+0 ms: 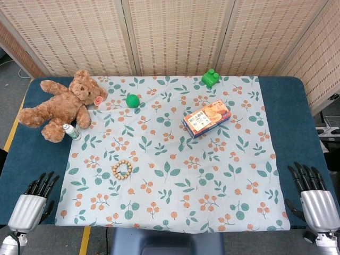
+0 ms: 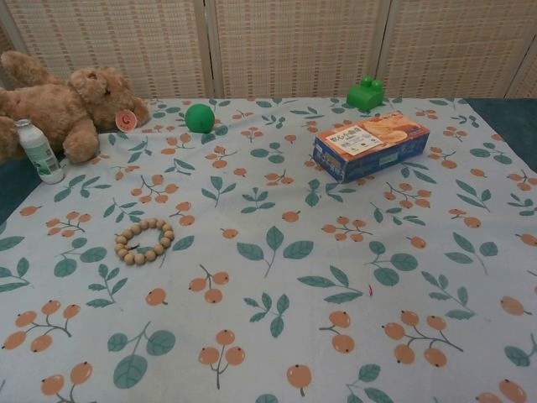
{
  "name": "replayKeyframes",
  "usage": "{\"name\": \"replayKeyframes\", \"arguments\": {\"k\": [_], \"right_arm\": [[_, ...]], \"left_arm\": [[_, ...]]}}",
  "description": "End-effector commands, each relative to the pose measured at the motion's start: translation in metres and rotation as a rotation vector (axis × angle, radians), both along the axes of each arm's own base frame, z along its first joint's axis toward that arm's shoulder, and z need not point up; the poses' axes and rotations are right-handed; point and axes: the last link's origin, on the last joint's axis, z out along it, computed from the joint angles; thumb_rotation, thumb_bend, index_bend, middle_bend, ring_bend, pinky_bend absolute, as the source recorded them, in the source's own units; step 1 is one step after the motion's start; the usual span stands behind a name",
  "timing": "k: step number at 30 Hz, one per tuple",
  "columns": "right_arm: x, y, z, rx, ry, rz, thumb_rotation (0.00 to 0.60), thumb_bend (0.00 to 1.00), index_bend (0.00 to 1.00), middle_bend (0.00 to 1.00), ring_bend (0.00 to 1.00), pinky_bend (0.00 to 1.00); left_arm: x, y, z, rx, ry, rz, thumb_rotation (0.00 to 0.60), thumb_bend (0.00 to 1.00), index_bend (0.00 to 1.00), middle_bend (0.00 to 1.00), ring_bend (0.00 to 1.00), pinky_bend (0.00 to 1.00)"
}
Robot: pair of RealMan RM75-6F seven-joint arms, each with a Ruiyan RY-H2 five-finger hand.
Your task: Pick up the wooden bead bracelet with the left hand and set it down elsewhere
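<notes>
The wooden bead bracelet (image 1: 121, 169) lies flat on the floral cloth, left of centre, and shows in the chest view too as a small ring of pale beads (image 2: 144, 241). My left hand (image 1: 32, 204) hangs at the table's near left corner, well short of the bracelet, fingers apart and holding nothing. My right hand (image 1: 314, 202) sits at the near right corner, fingers spread and empty. Neither hand appears in the chest view.
A brown teddy bear (image 1: 61, 104) lies at the far left with a small white bottle (image 1: 71, 131) beside it. A green ball (image 1: 132, 100), a green toy block (image 1: 210, 78) and a biscuit box (image 1: 206, 119) sit further back. A wicker screen (image 1: 175, 32) stands behind the table.
</notes>
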Motion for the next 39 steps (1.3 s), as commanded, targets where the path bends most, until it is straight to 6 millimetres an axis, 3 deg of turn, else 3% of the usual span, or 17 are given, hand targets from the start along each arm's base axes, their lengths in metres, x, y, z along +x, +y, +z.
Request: {"name": "replayKeyframes", "arguments": {"k": [1, 39], "right_arm": [[-0.002, 0.000, 0.000, -0.006, 0.003, -0.004, 0.600, 0.20, 0.00, 0.00, 0.00, 0.00], [-0.017, -0.002, 0.003, -0.057, -0.008, -0.010, 0.600, 0.20, 0.00, 0.00, 0.00, 0.00]], "left_arm": [[0.000, -0.001, 0.002, 0.003, -0.004, -0.007, 0.600, 0.52, 0.00, 0.00, 0.00, 0.22], [-0.002, -0.005, 0.010, 0.045, 0.009, 0.011, 0.600, 0.52, 0.00, 0.00, 0.00, 0.22]]}}
